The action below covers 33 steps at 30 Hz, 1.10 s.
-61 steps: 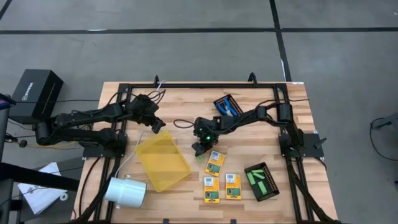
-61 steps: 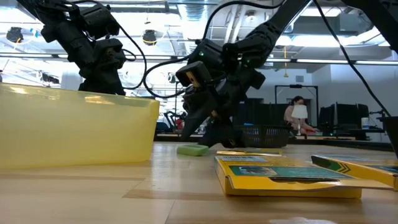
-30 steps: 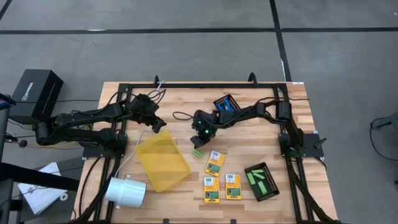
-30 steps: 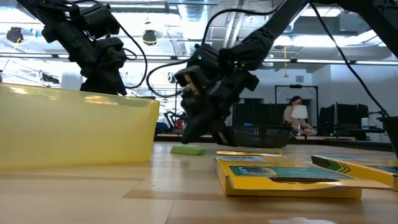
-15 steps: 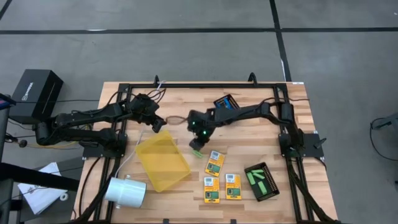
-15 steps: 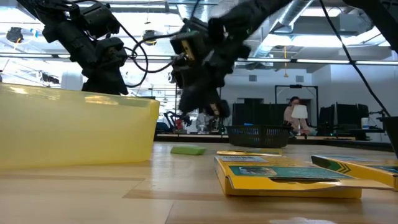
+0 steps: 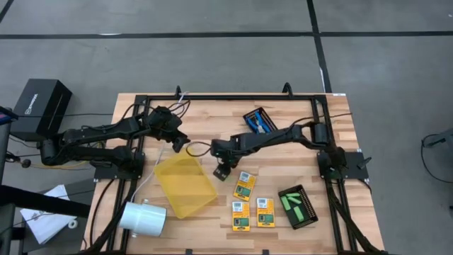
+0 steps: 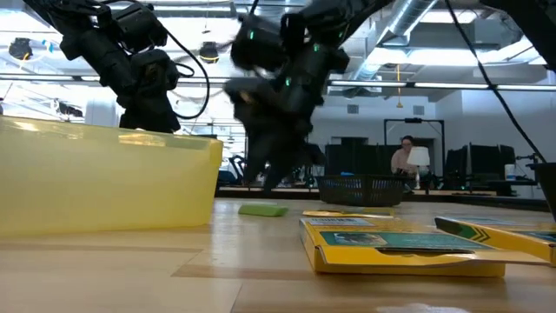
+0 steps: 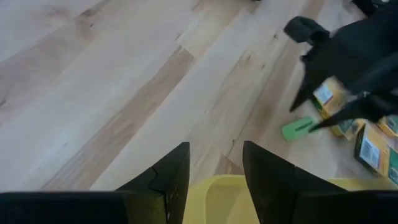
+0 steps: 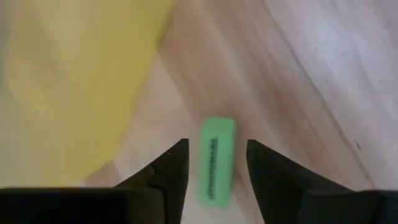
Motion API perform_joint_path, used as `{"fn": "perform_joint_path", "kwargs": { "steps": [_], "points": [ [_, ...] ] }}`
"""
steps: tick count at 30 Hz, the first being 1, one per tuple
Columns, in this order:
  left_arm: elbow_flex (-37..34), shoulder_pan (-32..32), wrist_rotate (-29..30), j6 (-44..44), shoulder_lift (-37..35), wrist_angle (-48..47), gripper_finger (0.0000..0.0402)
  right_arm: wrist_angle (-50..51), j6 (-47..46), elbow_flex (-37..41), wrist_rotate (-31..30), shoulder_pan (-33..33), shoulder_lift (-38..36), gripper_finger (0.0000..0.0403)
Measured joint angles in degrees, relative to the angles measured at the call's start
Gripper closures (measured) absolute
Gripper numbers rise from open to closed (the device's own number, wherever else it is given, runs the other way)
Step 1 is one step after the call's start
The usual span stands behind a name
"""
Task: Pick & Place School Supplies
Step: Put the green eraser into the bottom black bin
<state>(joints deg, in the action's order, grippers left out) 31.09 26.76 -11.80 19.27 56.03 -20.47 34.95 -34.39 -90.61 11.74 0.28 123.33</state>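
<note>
Looking down, high view: right gripper [image 7: 221, 168] hovers beside the yellow tray [image 7: 185, 183]; left gripper [image 7: 177, 144] waits at its far corner, fingers parted, empty. Low view: green stick [image 8: 262, 209] lies on the table. Right wrist view: parted fingers straddle the stick, gripping nothing; descend centred, then close.

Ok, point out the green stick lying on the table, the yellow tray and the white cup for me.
green stick [image 10: 216, 162]: right wrist view, middle of its flat top.
yellow tray [image 7: 185, 182]: high view, bare floor of the tray.
white cup [image 7: 142, 217]: high view, its side wall.
</note>
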Motion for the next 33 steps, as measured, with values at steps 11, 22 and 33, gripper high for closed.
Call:
{"fn": "perform_joint_path", "kwargs": {
  "steps": [11,22,33],
  "points": [
    [0.0,0.0,-1.8,-1.4,0.3,-0.1,0.0259,-0.6,-2.2,-2.6,7.3,1.2,6.5,0.0223],
    [0.0,0.0,-1.5,-2.6,0.3,0.0,0.0259,2.0,0.0,-3.1,2.8,-1.0,7.8,0.0257],
    [-0.1,0.0,-1.6,-4.5,0.3,0.1,0.0259,2.9,6.3,-3.3,-3.7,-0.8,8.5,0.026]
  ]
}}
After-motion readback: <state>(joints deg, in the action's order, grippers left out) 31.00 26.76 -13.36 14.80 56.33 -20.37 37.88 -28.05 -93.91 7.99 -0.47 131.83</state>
